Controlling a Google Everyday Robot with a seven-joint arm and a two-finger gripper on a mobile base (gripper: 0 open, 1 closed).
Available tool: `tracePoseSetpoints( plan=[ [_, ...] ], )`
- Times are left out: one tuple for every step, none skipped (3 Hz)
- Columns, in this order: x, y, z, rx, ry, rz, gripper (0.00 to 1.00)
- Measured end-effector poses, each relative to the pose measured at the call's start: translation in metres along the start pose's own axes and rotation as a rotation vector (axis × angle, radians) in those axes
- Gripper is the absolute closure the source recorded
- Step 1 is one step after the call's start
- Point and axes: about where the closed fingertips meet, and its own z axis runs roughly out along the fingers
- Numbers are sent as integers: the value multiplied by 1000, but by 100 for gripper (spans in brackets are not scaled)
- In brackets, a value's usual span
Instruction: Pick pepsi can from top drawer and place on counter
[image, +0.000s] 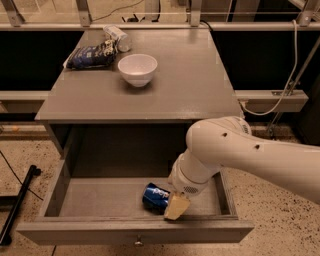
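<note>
The pepsi can, blue with a round logo, lies on its side on the floor of the open top drawer, right of the middle and near the front panel. My white arm reaches down into the drawer from the right. The gripper is low inside the drawer, right against the can's right end, with a yellowish pad showing in front of the can. The pad hides part of the right end of the can. The counter is the grey top above the drawer.
On the counter stand a white bowl, a dark blue snack bag and a small whitish container at the back left. The drawer's front panel has a small knob. A black pole lies on the speckled floor at left.
</note>
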Motion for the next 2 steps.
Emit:
tracePoseSetpoints(
  plan=[
    [-17,-10,-12,23,-25,-36,33],
    [-37,-19,-20,28,-49,-73,34]
  ],
)
